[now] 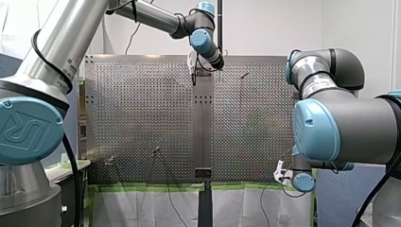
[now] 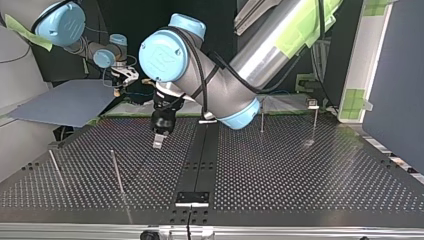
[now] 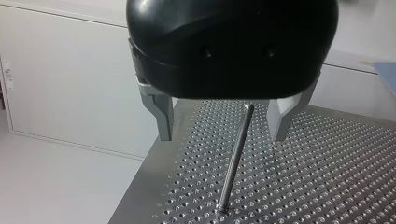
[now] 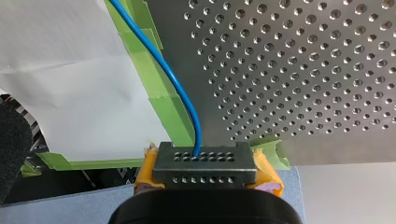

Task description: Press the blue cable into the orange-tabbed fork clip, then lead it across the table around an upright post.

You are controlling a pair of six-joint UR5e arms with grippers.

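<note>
post (image 3: 236, 158) stands on the desk (image 3: 327, 177) ahead of my left gripper (image 3: 223, 135); cable (image 4: 173, 79) runs along the desk's edge into my right gripper (image 4: 205, 165).

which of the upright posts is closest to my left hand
The inner post of the pair at the top view's left, beside my left hand. Its outer neighbour stands further out; the two at the right lie beyond the centre strip.

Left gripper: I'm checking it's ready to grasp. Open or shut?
Open: on my left gripper, the metal fingers stand well apart in its wrist view, gripping nothing.
</note>
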